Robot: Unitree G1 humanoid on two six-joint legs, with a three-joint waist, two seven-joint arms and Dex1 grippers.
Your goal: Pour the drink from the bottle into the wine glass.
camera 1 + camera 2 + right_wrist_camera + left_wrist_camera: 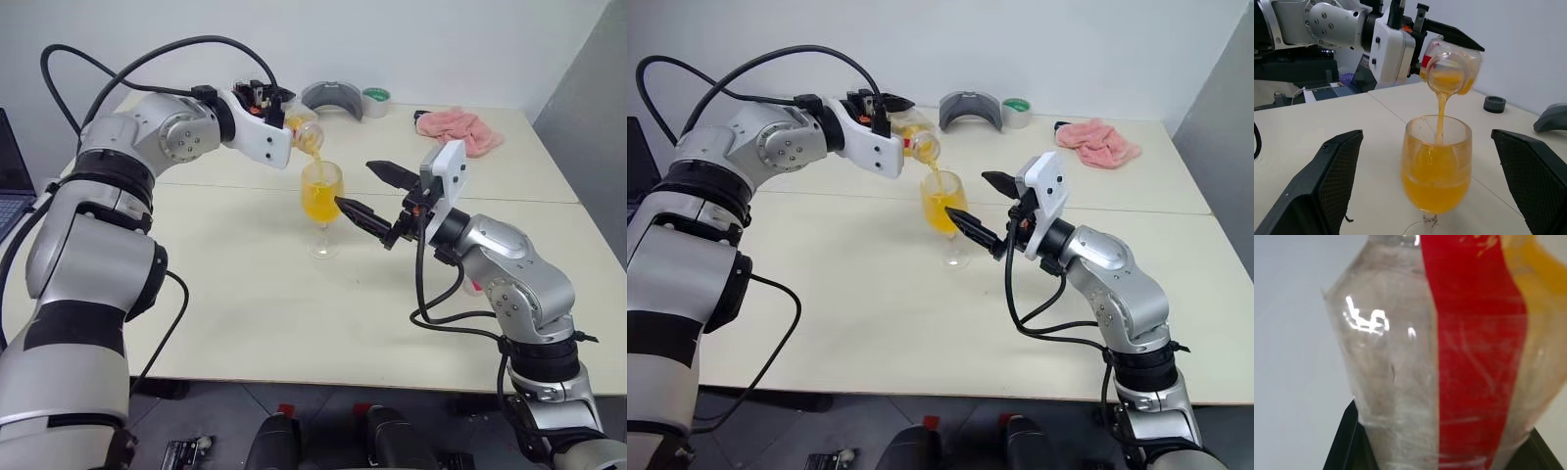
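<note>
1. We count one bottle point(306, 132), one wine glass point(322, 204) and one stream of the drink point(1440, 117).
2. The bottle is tipped far over. Its long way runs almost flat, and its open mouth point(1445, 74) points down over the glass. In the head view the mouth end points toward 4 o'clock.
3. The bottle hangs in the air at 12 o'clock from the glass, just above the rim. It does not touch the glass.
4. A thin orange stream falls from the bottle's mouth into the glass. A little drink is left in the low side of the bottle.
5. The glass stands upright on the table point(245, 313), near the middle. Its long way runs straight up and down. Its bowl is more than half full of orange drink.
6. Our left gripper point(884, 110) is squeezed tight on the bottle. In the left wrist view we see the bottle's red label strip point(1474, 357) between the two black fingers point(1344, 445).
7. Our right gripper point(370, 192) has its two black fingers spread wide. It holds nothing. It sits at 3 o'clock from the glass, and the lower fingertip is very near the bowl. We cannot tell if it touches.
8. Farther out, at the back of the table, we count one gray curved thing point(332, 99), one roll of tape point(376, 101) and one pink cloth point(458, 129). They lie between 12 and 2 o'clock from the glass, well apart from it.
9. One small dark round thing point(1494, 104) also sits on the table.
</note>
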